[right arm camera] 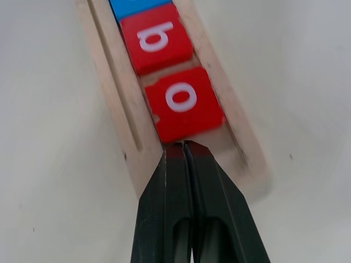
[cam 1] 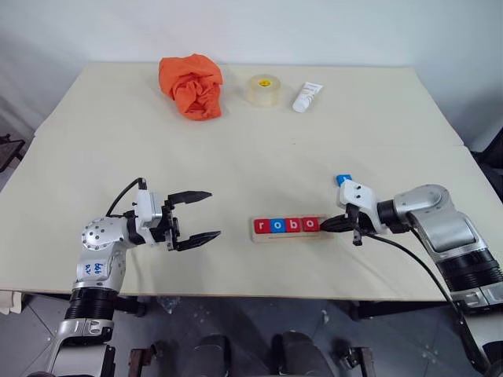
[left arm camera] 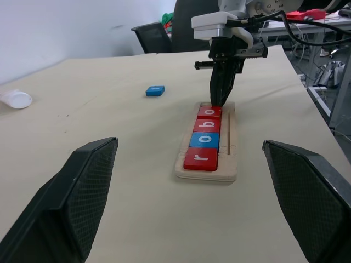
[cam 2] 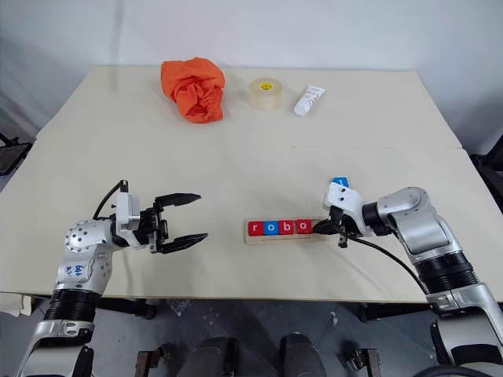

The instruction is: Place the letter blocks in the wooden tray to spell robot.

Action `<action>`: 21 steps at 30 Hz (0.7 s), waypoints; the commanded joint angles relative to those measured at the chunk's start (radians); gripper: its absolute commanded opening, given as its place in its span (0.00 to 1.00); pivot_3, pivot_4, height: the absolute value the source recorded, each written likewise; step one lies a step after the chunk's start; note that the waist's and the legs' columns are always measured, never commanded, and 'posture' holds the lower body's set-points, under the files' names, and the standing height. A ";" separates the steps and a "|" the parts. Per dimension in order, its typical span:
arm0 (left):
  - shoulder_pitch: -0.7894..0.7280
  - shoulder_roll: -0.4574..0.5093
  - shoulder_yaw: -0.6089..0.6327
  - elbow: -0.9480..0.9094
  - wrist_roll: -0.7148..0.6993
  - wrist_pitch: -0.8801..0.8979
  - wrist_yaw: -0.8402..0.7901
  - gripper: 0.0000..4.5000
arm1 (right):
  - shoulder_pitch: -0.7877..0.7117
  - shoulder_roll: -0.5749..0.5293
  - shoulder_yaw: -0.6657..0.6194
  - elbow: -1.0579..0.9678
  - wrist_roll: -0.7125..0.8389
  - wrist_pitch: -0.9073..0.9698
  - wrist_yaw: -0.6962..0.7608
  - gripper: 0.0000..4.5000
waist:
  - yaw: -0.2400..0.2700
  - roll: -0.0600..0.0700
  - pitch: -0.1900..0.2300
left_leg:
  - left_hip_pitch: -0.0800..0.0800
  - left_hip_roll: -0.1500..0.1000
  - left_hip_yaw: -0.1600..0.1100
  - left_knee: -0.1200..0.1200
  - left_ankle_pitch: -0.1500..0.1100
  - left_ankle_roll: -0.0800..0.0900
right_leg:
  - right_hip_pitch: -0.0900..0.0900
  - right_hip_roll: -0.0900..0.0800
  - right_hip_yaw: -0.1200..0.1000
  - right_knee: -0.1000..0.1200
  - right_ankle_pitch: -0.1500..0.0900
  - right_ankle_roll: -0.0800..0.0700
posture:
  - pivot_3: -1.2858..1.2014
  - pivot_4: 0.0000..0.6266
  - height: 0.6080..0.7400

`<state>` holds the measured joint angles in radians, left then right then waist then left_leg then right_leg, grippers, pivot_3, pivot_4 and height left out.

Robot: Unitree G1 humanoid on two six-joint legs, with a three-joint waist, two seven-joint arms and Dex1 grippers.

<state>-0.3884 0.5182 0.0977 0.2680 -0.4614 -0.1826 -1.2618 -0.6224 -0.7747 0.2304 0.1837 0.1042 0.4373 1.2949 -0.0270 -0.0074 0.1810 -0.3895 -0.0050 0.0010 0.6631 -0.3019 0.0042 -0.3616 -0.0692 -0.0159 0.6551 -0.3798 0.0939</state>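
The wooden tray (cam 1: 289,234) sits near the table's (cam 1: 251,141) front edge with four letter blocks in it: red r (left arm camera: 201,158), blue o (left arm camera: 204,139), red b (left arm camera: 207,125), red o (right arm camera: 185,102). The last slot's bare. The right gripper (right arm camera: 184,146), fingers pressed together and holding nothing, touches that last o's edge. The fifth, blue block (left arm camera: 154,90) lies just behind the tray's bare end. The left gripper (cam 1: 203,214) hovers spread wide, left of the tray.
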 commanded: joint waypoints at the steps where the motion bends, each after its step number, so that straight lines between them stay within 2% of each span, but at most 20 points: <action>1: -0.005 0.007 0.009 -0.021 -0.003 -0.006 -0.001 1.00 | -0.014 0.003 -0.012 -0.031 0.014 0.001 0.000 0.01 | 0.000 0.000 0.000 | 0.000 0.000 0.000 0.000 0.000 0.000 | 0.000 0.000 0.000 0.000 0.000 0.000 | 0.52 0.24 1.00; 9: -0.004 0.001 0.002 -0.021 -0.001 -0.009 -0.003 1.00 | 0.012 -0.025 -0.038 -0.061 0.030 0.014 -0.003 0.01 | 0.000 0.000 0.000 | 0.000 0.000 0.000 0.000 0.000 0.000 | 0.000 0.000 0.000 0.000 0.000 0.000 | 0.52 0.24 1.00; 16: -0.009 0.003 0.002 -0.011 -0.002 -0.010 -0.016 1.00 | 0.034 -0.047 -0.157 -0.038 0.055 -0.002 -0.105 0.01 | 0.002 0.000 0.000 | 0.000 0.000 0.000 0.000 0.000 0.000 | 0.000 0.000 0.000 0.000 0.000 0.000 | 0.52 0.24 1.00; 19: -0.013 0.003 -0.003 0.001 -0.002 -0.008 -0.032 1.00 | 0.053 -0.045 -0.229 -0.007 0.073 -0.029 -0.162 0.13 | 0.001 0.000 0.000 | 0.000 0.000 0.000 0.000 0.000 0.000 | 0.000 0.000 0.000 0.000 0.000 0.000 | 0.52 0.24 1.00; 21: -0.020 0.004 -0.006 0.010 -0.003 -0.005 -0.041 1.00 | 0.080 -0.061 -0.276 0.005 0.088 -0.031 -0.178 0.26 | 0.001 0.000 0.000 | 0.000 0.000 0.000 0.000 0.000 0.000 | 0.000 0.000 0.000 0.000 0.000 0.000 | 0.52 0.24 1.00</action>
<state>-0.3932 0.5173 0.0911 0.2834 -0.4612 -0.1836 -1.2910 -0.5577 -0.8140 0.0107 0.1879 0.1668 0.4191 1.1319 -0.0257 -0.0074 0.1810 -0.3894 -0.0050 0.0010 0.6630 -0.3019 0.0042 -0.3614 -0.0692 -0.0161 0.6550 -0.3798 0.0939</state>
